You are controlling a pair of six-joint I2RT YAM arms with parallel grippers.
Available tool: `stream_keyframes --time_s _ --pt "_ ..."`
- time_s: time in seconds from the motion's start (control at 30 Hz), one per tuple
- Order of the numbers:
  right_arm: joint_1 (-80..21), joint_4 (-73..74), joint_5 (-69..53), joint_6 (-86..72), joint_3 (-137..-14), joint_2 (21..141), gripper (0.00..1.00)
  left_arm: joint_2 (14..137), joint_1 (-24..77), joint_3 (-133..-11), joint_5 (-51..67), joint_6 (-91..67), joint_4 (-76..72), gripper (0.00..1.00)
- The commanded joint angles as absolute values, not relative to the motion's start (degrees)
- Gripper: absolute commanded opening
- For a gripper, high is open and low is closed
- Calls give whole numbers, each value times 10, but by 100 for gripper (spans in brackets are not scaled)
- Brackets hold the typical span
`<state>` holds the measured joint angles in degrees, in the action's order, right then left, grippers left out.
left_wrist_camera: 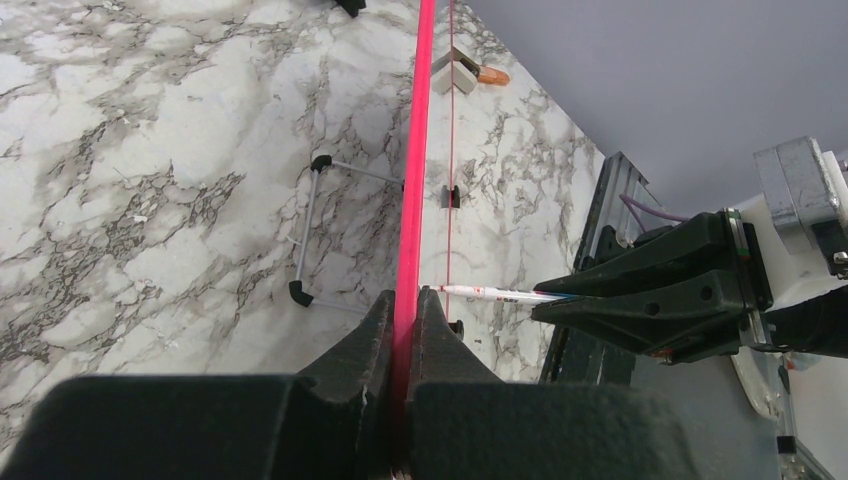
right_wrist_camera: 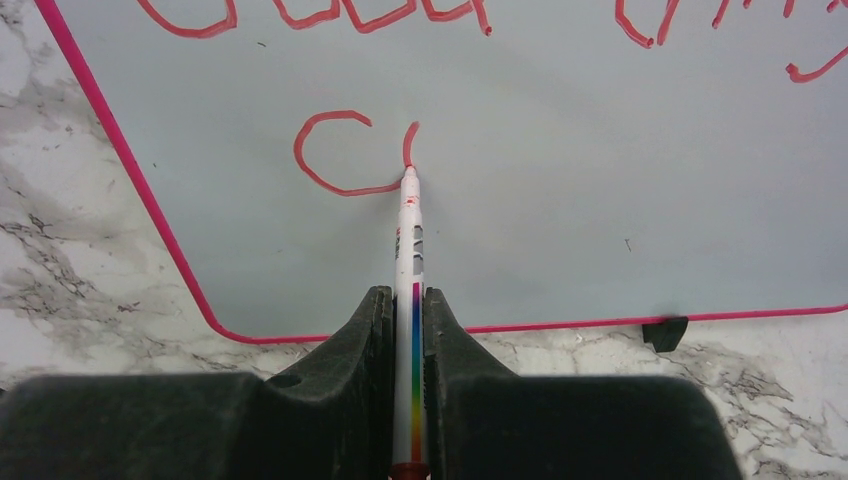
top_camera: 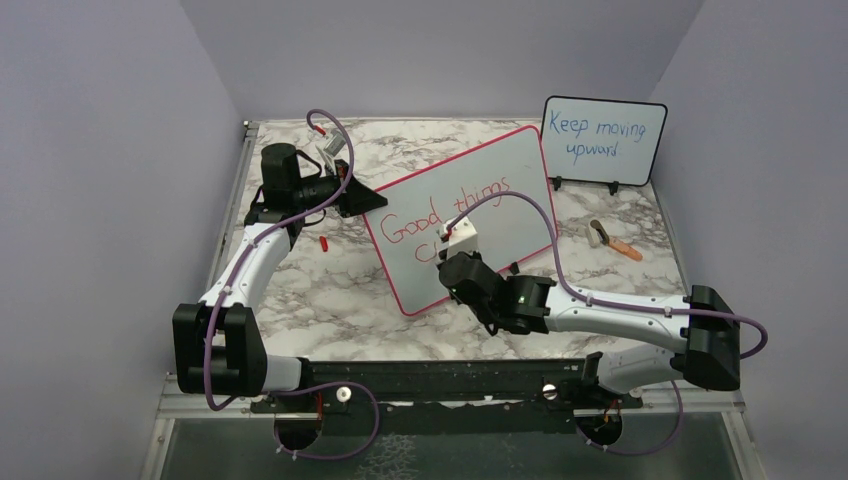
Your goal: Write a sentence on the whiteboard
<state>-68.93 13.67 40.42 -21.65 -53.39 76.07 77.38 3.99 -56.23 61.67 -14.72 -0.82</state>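
Observation:
The whiteboard (top_camera: pixel 505 190) with a red-pink frame stands tilted on the marble table; its edge shows in the left wrist view (left_wrist_camera: pixel 413 170). My left gripper (top_camera: pixel 368 198) is shut on its left edge. The sentence (top_camera: pixel 440 210) in red reads "Good things" with a "c" and a started stroke (right_wrist_camera: pixel 345 150) below. My right gripper (top_camera: pixel 452 262) is shut on a white marker with a rainbow stripe (right_wrist_camera: pixel 408 250), its red tip touching the board just right of the "c". The marker also shows in the left wrist view (left_wrist_camera: pixel 490 293).
A smaller black-framed board (top_camera: pixel 603 140) with blue "Keep moving upward" stands at the back right. An eraser and an orange item (top_camera: pixel 612 238) lie right of the whiteboard. A small red cap (top_camera: pixel 325 242) lies on the table left of it.

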Motion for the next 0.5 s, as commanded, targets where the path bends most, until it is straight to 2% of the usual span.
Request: stream_keyframes --time_s 0.0,0.47 --pt "-685 178 408 -228 -518 765 1 789 45 -548 557 -110 23 0" --pt "-676 175 450 -228 -520 757 1 791 45 -548 558 -110 23 0"
